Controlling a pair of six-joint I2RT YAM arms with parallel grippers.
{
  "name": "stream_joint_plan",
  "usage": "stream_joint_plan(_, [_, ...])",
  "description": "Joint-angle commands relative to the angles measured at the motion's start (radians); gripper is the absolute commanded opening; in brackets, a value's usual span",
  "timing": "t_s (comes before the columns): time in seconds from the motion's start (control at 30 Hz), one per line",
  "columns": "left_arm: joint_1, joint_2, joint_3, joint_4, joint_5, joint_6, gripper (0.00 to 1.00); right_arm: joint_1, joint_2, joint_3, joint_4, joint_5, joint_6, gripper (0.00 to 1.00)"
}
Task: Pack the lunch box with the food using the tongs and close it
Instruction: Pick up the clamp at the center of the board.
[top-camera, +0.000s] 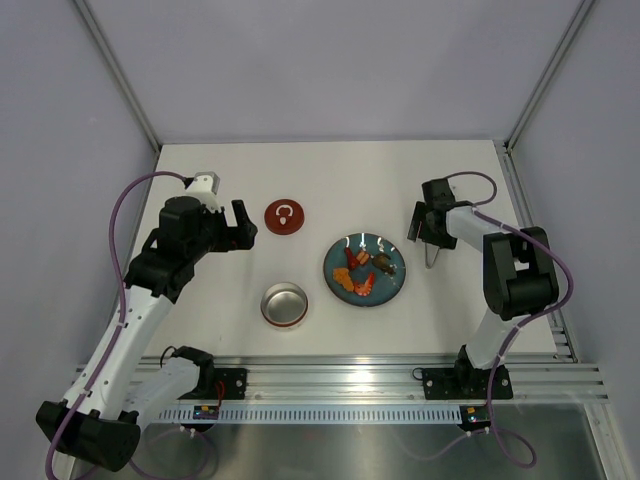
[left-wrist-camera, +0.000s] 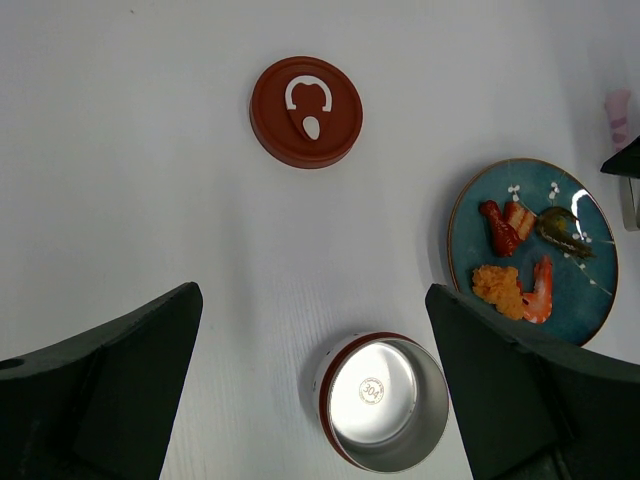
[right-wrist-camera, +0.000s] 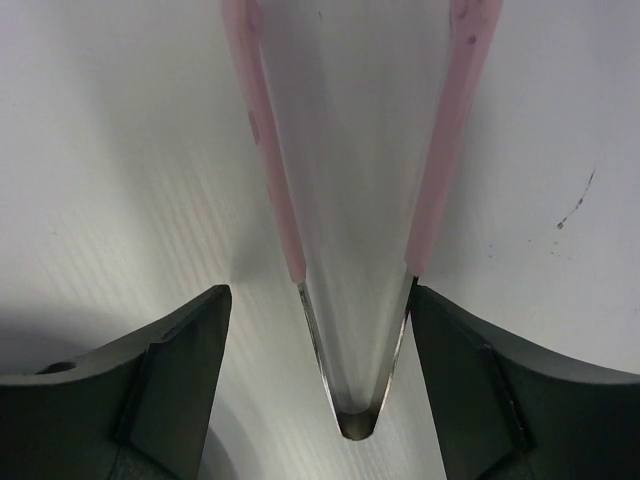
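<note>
**Tongs (right-wrist-camera: 430, 200) straddled by open jaws, not gripped**

Tongs lie flat on the white table (top-camera: 450, 320) just right of the teal plate (top-camera: 395, 262), pink arms splayed in a wide V. The right gripper (right-wrist-camera: 318, 290) sits low over their hinge end, jaws apart on either side. One finger seems to touch the steel and the other shows a gap. The food (top-camera: 360, 275) rests on the plate. The lunch box (top-camera: 266, 305) stands uncovered just left of the plate. Its red lid (top-camera: 284, 217) lies farther back, apart from it. The left gripper (left-wrist-camera: 312, 290) hovers to the left of both, jaws spread wide.
</note>
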Motion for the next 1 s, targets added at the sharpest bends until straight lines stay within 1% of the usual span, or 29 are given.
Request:
stream_joint_plan(0.0, [-0.006, -0.008, 0.018, 0.030, 0.005, 0.010, 0.99, -0.012, 0.026, 0.055, -0.013, 0.031, 0.014, 0.79])
stream_joint_plan(0.3, [-0.004, -0.011, 0.015, 0.029, 0.002, 0.014, 0.99, -0.030, 0.067, 0.081, -0.051, 0.010, 0.020, 0.79])
stream_joint_plan(0.47, [-0.006, -0.008, 0.011, 0.033, 0.003, 0.013, 0.99, -0.036, 0.054, 0.067, -0.040, 0.001, 0.022, 0.79])
stream_joint_plan(0.6, [-0.006, -0.007, 0.010, 0.033, 0.008, 0.011, 0.99, -0.047, 0.075, 0.079, -0.048, -0.025, 0.016, 0.79])
stream_joint_plan(0.67, [-0.006, -0.010, 0.010, 0.032, 0.005, 0.013, 0.99, -0.045, 0.078, 0.084, -0.049, -0.029, 0.014, 0.78])
stream_joint_plan(0.7, [-0.006, -0.010, 0.011, 0.030, 0.005, 0.013, 0.99, -0.047, 0.081, 0.084, -0.052, -0.029, 0.013, 0.75])
stream_joint_plan(0.77, [-0.006, -0.013, 0.010, 0.029, 0.002, 0.013, 0.99, -0.047, 0.086, 0.089, -0.054, -0.033, 0.011, 0.74])
stream_joint_plan(0.8, [-0.006, -0.014, 0.010, 0.030, 0.002, 0.013, 0.99, -0.047, 0.092, 0.090, -0.060, -0.039, 0.011, 0.71])
stream_joint_plan(0.97, [-0.006, -0.013, 0.011, 0.030, 0.003, 0.010, 0.99, -0.047, 0.081, 0.076, -0.054, -0.047, 0.013, 0.69])
